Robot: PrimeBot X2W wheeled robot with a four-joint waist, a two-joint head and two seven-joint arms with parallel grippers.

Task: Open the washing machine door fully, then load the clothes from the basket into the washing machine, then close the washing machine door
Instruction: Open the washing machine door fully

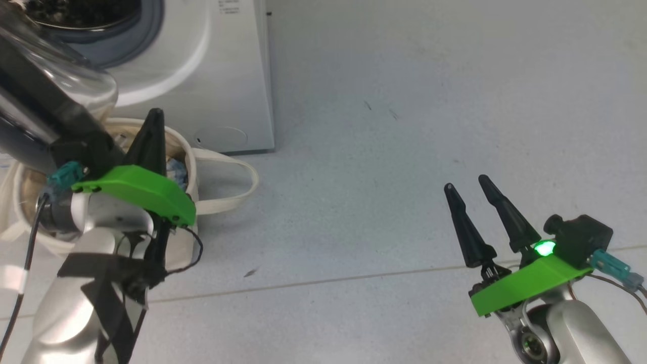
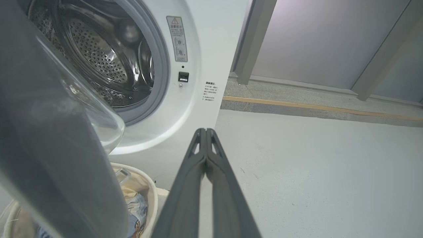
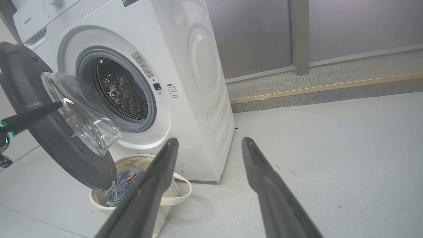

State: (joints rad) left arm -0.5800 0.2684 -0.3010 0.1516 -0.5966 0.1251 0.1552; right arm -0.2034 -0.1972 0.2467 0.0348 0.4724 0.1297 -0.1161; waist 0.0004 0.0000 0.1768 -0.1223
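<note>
From the head, we see the left gripper (image 1: 154,115) at the near left. Its two dark fingers are pressed together with nothing between them. It hangs over the basket (image 1: 191,151), which sits on the floor (image 1: 404,101) just in front of the washing machine (image 1: 232,76). A bit of the blue clothes (image 1: 178,173) shows inside the basket's rim. The door (image 1: 40,96) stands swung out at the far left, with its glass bowl (image 1: 81,76) above the basket. The right gripper (image 1: 466,183) is at the near right, well apart from all this, its fingers spread and holding nothing.

From the left wrist, we look along the closed left gripper (image 2: 206,131) toward the white front of the washing machine (image 2: 205,49). The door (image 2: 49,155) crowds the left side. Beyond it the steel drum (image 2: 105,56) lies open. Below the door, the basket (image 2: 151,195) holds blue and cream clothes (image 2: 138,210).

From the right wrist, the right gripper (image 3: 210,140) is wide apart and empty, pointing at the washing machine (image 3: 191,66). The door (image 3: 23,76) is open to the left. The basket (image 3: 132,162) sits under its lower edge with the clothes (image 3: 122,185) inside. The left gripper (image 3: 33,116) reaches in from the left across the door's inner face. We cannot tell whether it touches the door.
</note>
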